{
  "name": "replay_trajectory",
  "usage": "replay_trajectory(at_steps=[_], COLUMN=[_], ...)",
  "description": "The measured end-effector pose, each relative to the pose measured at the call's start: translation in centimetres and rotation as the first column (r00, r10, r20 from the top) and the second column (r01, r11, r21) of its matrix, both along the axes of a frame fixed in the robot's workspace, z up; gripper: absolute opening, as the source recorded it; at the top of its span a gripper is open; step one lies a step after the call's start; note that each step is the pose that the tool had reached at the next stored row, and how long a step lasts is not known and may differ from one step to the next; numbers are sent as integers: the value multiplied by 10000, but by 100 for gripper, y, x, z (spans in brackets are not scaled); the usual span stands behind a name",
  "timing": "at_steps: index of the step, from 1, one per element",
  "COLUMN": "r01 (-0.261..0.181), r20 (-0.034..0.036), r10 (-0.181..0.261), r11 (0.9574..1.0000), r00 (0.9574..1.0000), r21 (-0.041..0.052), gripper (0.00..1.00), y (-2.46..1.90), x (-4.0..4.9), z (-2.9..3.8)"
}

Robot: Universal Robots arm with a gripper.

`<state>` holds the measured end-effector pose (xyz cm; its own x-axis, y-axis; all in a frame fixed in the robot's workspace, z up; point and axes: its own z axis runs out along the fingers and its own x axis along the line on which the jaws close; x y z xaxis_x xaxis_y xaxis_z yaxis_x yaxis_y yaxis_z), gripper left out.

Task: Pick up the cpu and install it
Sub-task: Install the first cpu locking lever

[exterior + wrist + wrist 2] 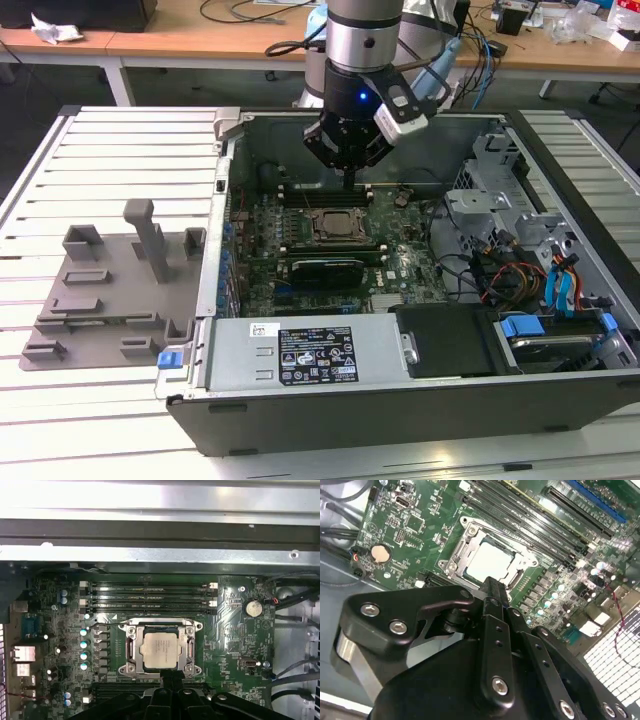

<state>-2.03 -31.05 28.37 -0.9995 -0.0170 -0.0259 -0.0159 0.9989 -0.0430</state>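
Observation:
The cpu [333, 223] lies flat in the metal-framed socket [312, 213] on the green motherboard inside the open computer case. Its silvery-white top shows in both wrist views [490, 562] [159, 650], level inside the socket frame [131, 650]. My gripper [350, 182] hangs above the board, over the socket. Its black fingers are pressed together into one narrow tip [495, 589] [172, 676] with nothing between them. The tip stands above the cpu and apart from it.
A grey plastic fixture tray [100, 290] lies on the slatted table at the exterior view's left. The case wall [215, 240] and the power supply [300, 355] surround the board. Drive cages [500, 215] and cables [520, 280] crowd the exterior view's right.

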Motion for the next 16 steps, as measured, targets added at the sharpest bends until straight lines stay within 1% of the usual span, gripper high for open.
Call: replay_trajectory(at_steps=[1,3,5,6,10,11,13,16], r01=[-218,-394,-695,-833,-1422,-1601,-1783,-2319], r20=[0,0,0,0,0,0,1,1], r10=[218,394,695,833,1422,1601,1783,2319], r11=[9998,9992,9976,9965,9898,9871,9840,9727], r00=[9998,9992,9976,9965,9898,9871,9840,9727], r21=[1,0,1,1,0,1,1,1], gripper=[11,11,11,11,11,11,11,11], y=[0,0,0,0,0,0,0,0], x=[0,0,1,1,1,2,2,2], z=[0,0,0,0,0,0,0,0])
